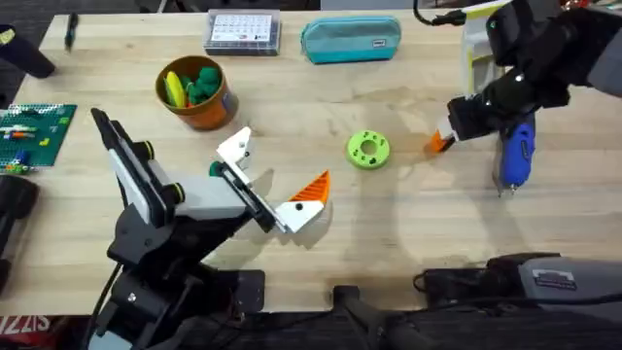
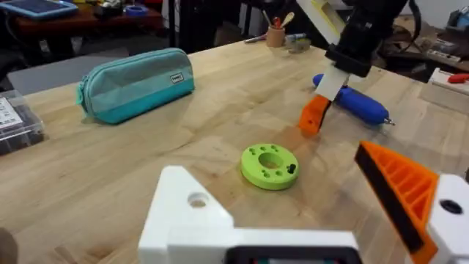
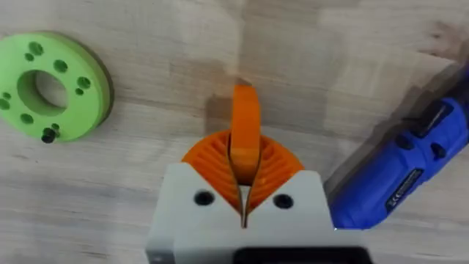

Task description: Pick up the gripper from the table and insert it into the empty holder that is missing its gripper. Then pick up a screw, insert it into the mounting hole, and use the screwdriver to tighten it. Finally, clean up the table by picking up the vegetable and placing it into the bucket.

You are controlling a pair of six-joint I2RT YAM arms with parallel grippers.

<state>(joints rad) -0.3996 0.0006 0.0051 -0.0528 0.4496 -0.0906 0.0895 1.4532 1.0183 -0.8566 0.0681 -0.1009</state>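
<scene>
1. Over at the right of the overhead frame, the right arm reaches in from the upper right corner, angled down and to the left, its right gripper (image 1: 443, 139) low over the wooden table (image 1: 408, 219).
2. Its jaws are pressed together on the gripper (image 3: 245, 132), the small orange wedge-shaped finger, pinched upright between the orange ribbed pads (image 3: 207, 154) in the right wrist view, its tip sticking out past them toward the wood.
3. Seen from the left wrist camera, that orange piece (image 2: 315, 115) hangs just above or at the tabletop; whether it touches the wood cannot be told.
4. Just beside it, lower right in the overhead frame, lies the blue screwdriver (image 1: 516, 152) flat on the table, metal tip toward the bottom of the frame.
5. Left of the pinched piece, near the centre of the overhead frame, sits the green disc (image 1: 367, 149) with its holes, a small dark screw (image 3: 48, 135) standing in one hole.
6. Lower left of the overhead frame, the left arm rises from its base and stretches toward centre, wrist turned so the left gripper (image 1: 275, 179) lies level above the table.
7. Its jaws are spread wide: one is the bare white holder (image 1: 236, 148), the other a white bracket bearing an orange triangle (image 1: 311, 188). Nothing is between them.
8. Upper left of centre, the orange-brown bucket (image 1: 208, 109) holds yellow and green toy vegetables (image 1: 190, 83).
9. Along the top edge rest a teal pouch (image 1: 351, 40) and a clear parts box (image 1: 243, 32).
</scene>
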